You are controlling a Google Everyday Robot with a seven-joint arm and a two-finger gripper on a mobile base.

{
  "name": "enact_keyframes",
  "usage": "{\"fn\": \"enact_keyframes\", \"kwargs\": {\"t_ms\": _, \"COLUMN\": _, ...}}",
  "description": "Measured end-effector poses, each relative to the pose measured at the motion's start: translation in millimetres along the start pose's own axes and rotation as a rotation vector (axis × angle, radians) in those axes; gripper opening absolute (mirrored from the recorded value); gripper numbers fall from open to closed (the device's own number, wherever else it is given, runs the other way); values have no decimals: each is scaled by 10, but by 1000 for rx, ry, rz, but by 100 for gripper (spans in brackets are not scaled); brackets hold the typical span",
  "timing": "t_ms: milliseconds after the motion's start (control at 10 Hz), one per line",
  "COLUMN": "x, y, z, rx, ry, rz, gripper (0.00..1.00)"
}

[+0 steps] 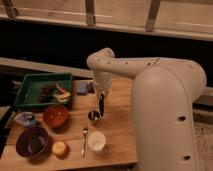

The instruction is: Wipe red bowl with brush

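Over the middle of the bench [118, 131], nearer its back edge: gripper [101, 97] points down from the white arm [125, 67]. Fingers clamped shut on the brush [101, 108], which hangs roughly upright below them, its lower end just right of a small metal cup [93, 117]. Red bowl [55, 115] sits toward the left edge, well apart from the brush, just in front of the green tray [23, 90] at the back-left corner. Dark maroon bowl [33, 142] at the front-left corner. White cup [96, 141] and fork [84, 142] side by side near the front edge.
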Motion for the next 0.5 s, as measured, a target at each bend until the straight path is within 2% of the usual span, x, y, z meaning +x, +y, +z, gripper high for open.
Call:
{"fn": "enact_keyframes", "kwargs": {"t_ms": 100, "x": 30, "y": 127, "z": -62, "rx": -18, "ry": -2, "rz": -47, "gripper": 0}}
{"fn": "enact_keyframes", "kwargs": {"t_ms": 300, "x": 244, "y": 401, "z": -117, "rx": -43, "ry": 10, "rz": -143, "gripper": 0}}
{"fn": "enact_keyframes", "kwargs": {"t_ms": 500, "x": 335, "y": 478, "z": -113, "rx": -47, "ry": 21, "rz": -170, "gripper": 0}}
